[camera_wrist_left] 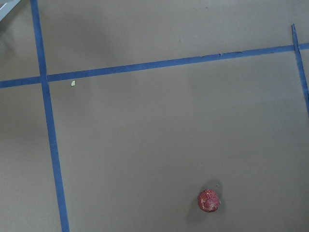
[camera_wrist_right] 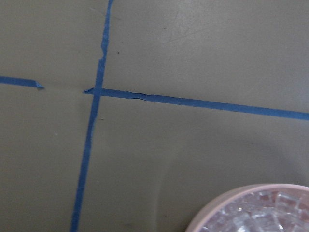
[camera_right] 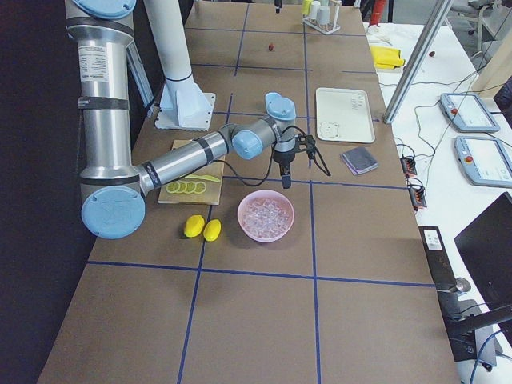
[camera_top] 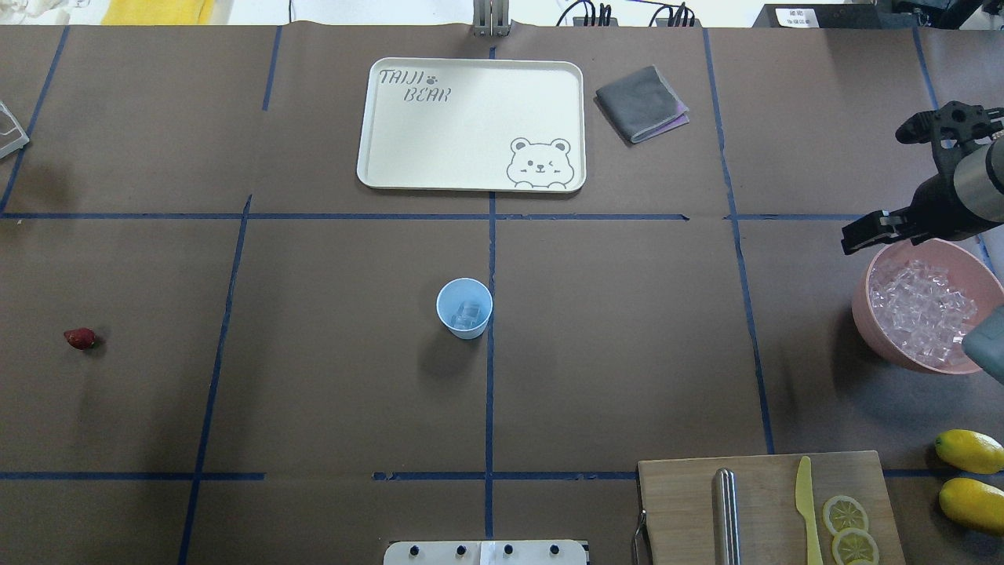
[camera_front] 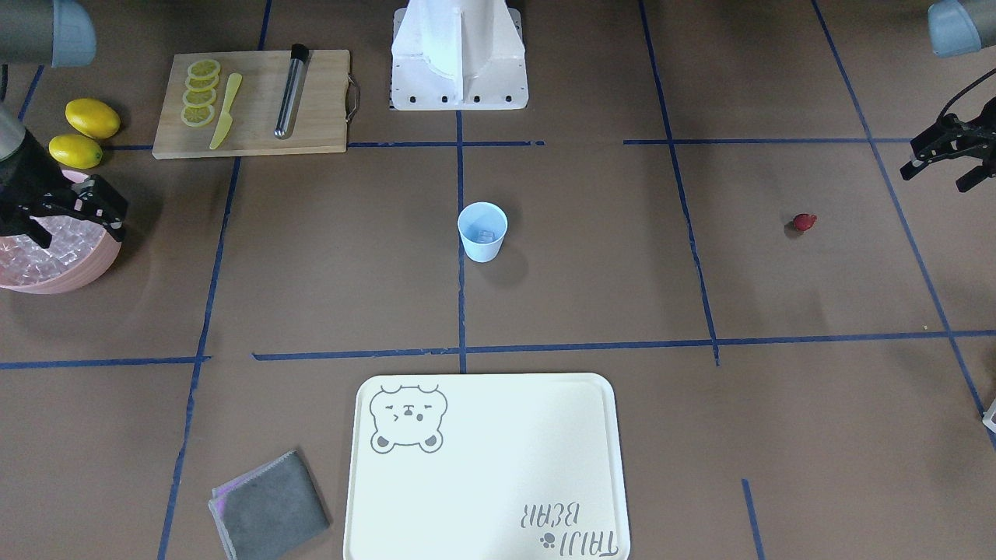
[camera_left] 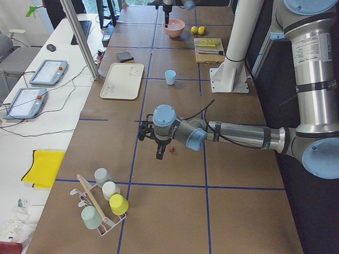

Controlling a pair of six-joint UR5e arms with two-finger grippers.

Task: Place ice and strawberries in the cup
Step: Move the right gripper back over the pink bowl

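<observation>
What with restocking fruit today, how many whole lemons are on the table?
2. The first lemon lies beside the cutting board; the second lemon lies next to it, by the pink bowl. None appears hidden.

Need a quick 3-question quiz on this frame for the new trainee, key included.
1. True or false: the strawberry lies inside the cup.
2. Which gripper is nearest the pink bowl? A) left gripper B) right gripper
3. Fill in: the cup holds ___.
Key: 1. false, it lies on the table, far from the cup. 2. B. 3. ice.
</observation>
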